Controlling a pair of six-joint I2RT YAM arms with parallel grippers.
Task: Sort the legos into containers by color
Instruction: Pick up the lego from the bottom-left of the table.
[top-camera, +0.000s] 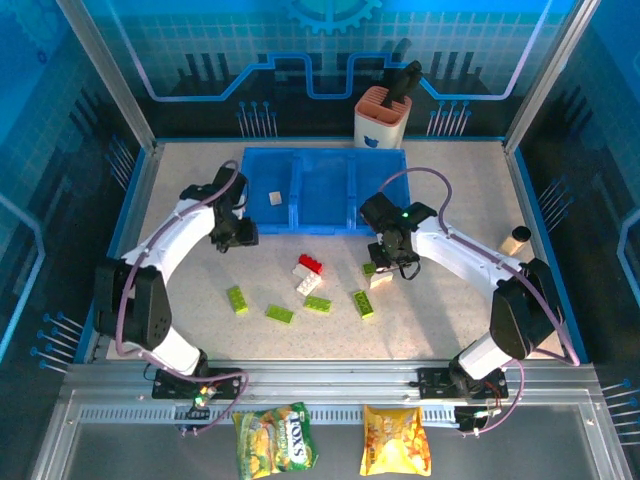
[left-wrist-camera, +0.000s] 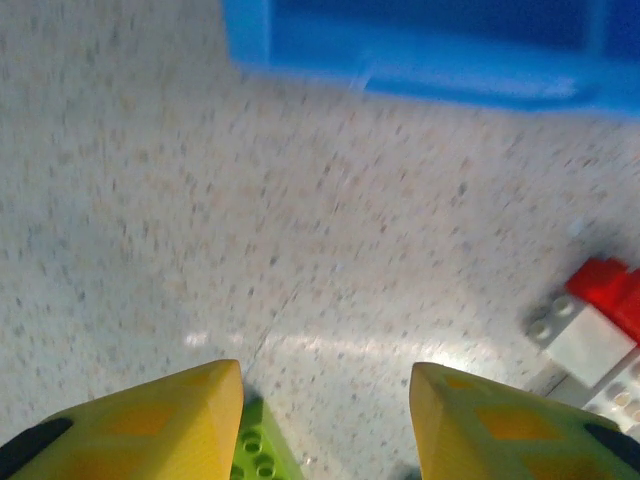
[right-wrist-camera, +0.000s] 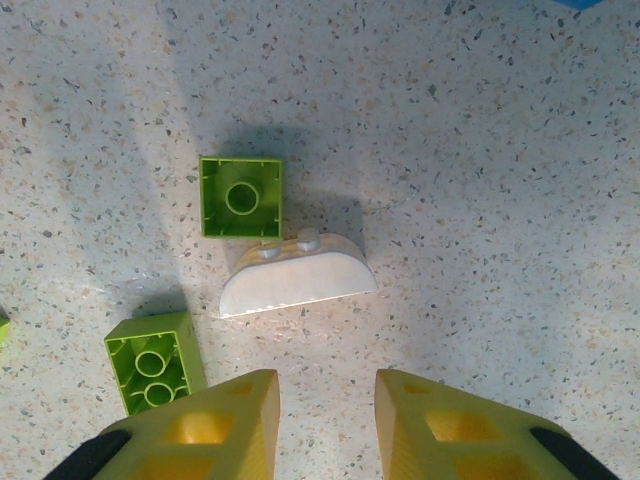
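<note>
The blue three-bin tray (top-camera: 322, 212) lies at the back of the table, with one cream brick (top-camera: 274, 198) in its left bin. Loose legos lie in front of it: a red brick (top-camera: 311, 263) on a white one (top-camera: 308, 282), and lime green bricks (top-camera: 237, 299) (top-camera: 279, 314) (top-camera: 362, 303). My left gripper (top-camera: 236, 236) (left-wrist-camera: 325, 385) is open and empty above bare table, a green brick (left-wrist-camera: 255, 450) by its left finger. My right gripper (top-camera: 392, 258) (right-wrist-camera: 327, 385) is open just short of a white half-round brick (right-wrist-camera: 297, 278), with upturned green bricks (right-wrist-camera: 241, 196) (right-wrist-camera: 156, 362) beside it.
An orange-and-white holder (top-camera: 381, 118) stands behind the tray. A small cream cylinder (top-camera: 515, 239) sits at the right edge. Two snack bags (top-camera: 275, 440) (top-camera: 396, 440) lie on the rail in front of the arm bases.
</note>
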